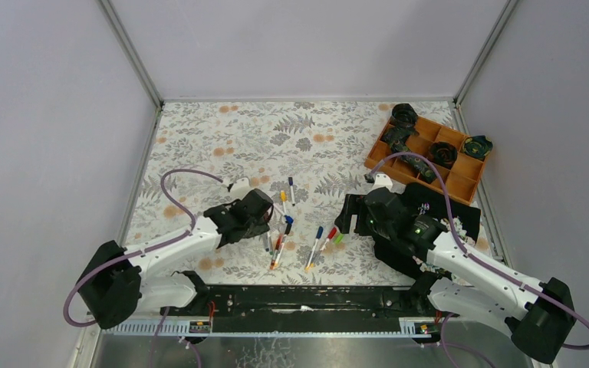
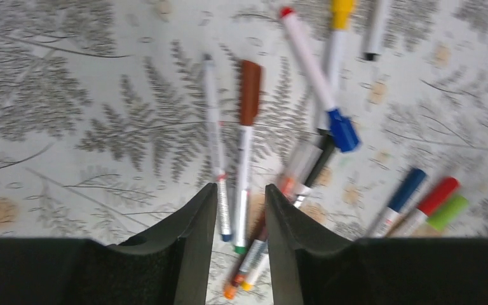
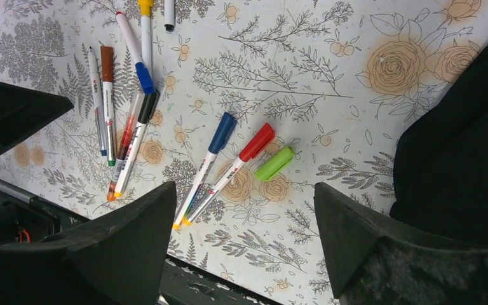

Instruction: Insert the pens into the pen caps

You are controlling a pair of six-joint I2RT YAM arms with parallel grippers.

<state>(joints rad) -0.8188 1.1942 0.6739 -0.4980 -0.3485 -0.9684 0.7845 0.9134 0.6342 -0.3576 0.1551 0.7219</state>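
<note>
The right gripper (image 3: 244, 187) hangs wide open and empty over the green cap (image 3: 274, 163), which lies loose on the mat (image 1: 222, 130). Just left of the cap lie a red-capped pen (image 3: 244, 152) and a blue-capped pen (image 3: 211, 155). Further left, the left gripper (image 2: 241, 190), jaws slightly apart, holds nothing above a heap of pens (image 2: 244, 159). Far behind the cap sits a tray (image 1: 464, 170).

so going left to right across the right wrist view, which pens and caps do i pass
slim grey pen, white pen with brown cap, white pen with dark blue cap, white pen with red cap, loose lime green plastic cap
</note>
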